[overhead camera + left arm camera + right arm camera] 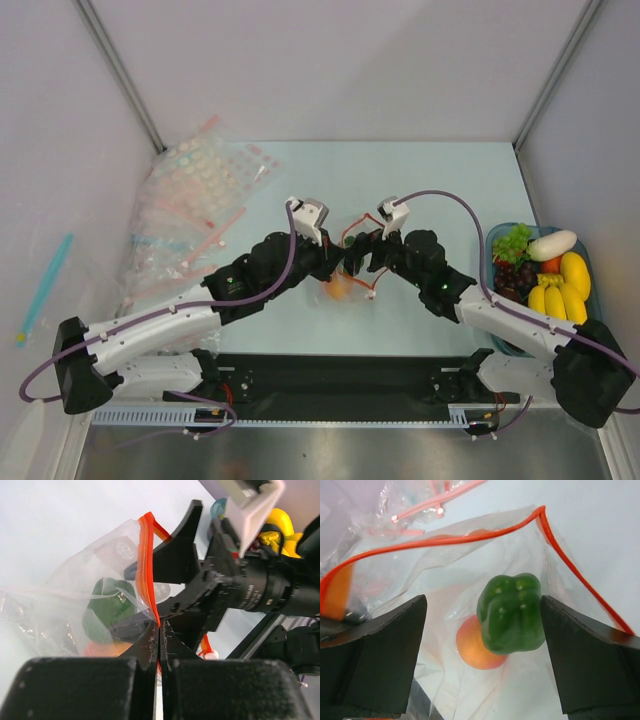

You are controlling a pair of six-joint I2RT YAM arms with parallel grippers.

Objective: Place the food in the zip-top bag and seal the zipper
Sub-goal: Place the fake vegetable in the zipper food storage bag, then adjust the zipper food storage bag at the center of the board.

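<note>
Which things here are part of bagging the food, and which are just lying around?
Job: zip-top bag, zipper, green pepper, orange ball.
Lying about: bananas, white radish, grapes, heap of dotted bags, blue stick.

from above the zip-top bag [350, 228] is mostly hidden; the green pepper [511, 612] covers part of the orange ball [472, 650].
</note>
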